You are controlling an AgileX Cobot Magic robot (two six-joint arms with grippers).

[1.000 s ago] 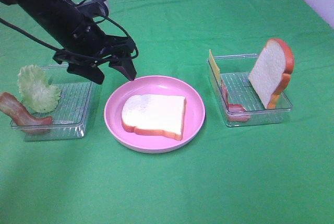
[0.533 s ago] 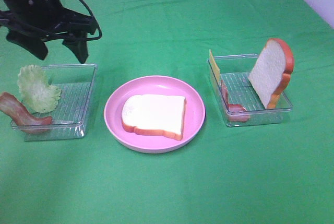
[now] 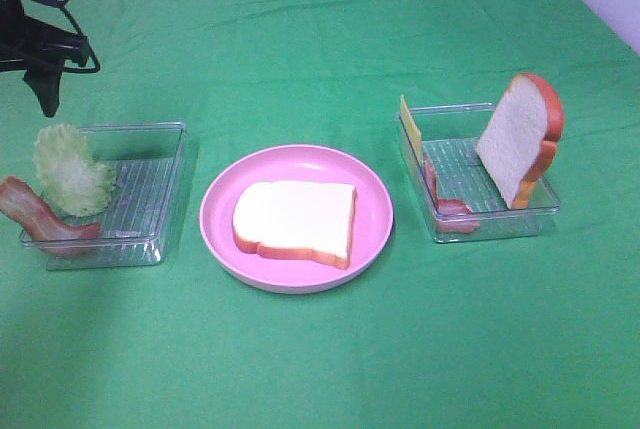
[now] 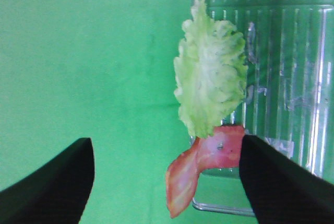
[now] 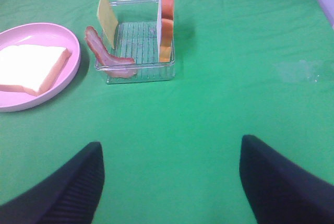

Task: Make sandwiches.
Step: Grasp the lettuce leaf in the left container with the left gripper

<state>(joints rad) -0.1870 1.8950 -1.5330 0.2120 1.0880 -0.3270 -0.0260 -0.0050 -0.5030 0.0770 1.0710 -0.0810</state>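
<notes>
Lettuce (image 4: pixel 211 78) untouched; left pincer (image 4: pixel 165 148) gaping (empty).

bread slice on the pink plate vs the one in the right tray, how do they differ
The plate slice lies flat on the pink plate; the tray slice stands on edge, tilted, in the clear tray. The plate slice is alone there; the tray slice shares its tray with cheese and bacon. Both are white with orange-brown crust.

A staged test bench is suggested: a green cloth (image 3: pixel 320 369) is spread beneath the left gripper (image 4: pixel 165 140), and toy lettuce (image 4: pixel 211 85) is propped in a clear tray (image 4: pixel 292 51) ahead.
</notes>
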